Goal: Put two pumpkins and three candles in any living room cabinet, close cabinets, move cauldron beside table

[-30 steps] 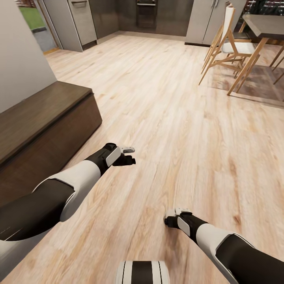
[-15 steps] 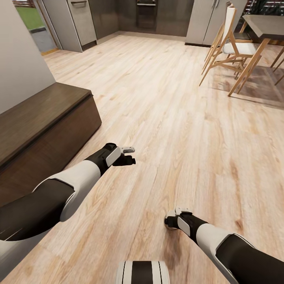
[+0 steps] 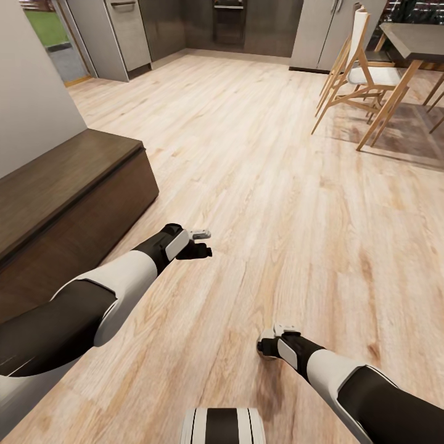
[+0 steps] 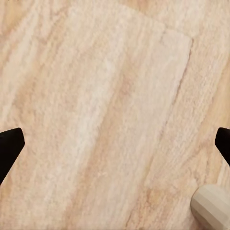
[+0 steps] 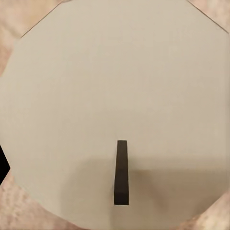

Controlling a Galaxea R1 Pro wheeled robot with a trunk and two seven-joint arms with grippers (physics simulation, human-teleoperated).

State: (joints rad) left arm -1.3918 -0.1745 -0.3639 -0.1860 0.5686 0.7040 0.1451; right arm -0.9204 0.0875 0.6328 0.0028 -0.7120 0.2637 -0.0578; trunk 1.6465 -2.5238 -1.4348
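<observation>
The long dark-brown cabinet (image 3: 61,197) stands along the left wall with its front panels shut. My left gripper (image 3: 203,243) hovers open over bare floor beside the cabinet's end, its black fingertips (image 4: 9,143) far apart with nothing between them. My right gripper (image 3: 267,343) is lower and nearer to me, pointing down at the floor, shut on a candle (image 3: 266,337). In the right wrist view the candle's pale flat top (image 5: 115,96) and dark wick (image 5: 121,172) sit very close. A tan candle edge (image 4: 213,211) shows in a corner of the left wrist view.
Light wood floor (image 3: 259,172) stretches ahead. A dark dining table (image 3: 416,40) with wooden chairs (image 3: 361,74) stands on a rug at the back right. Grey kitchen cupboards (image 3: 129,31) line the far wall. A white wall (image 3: 31,92) rises behind the cabinet.
</observation>
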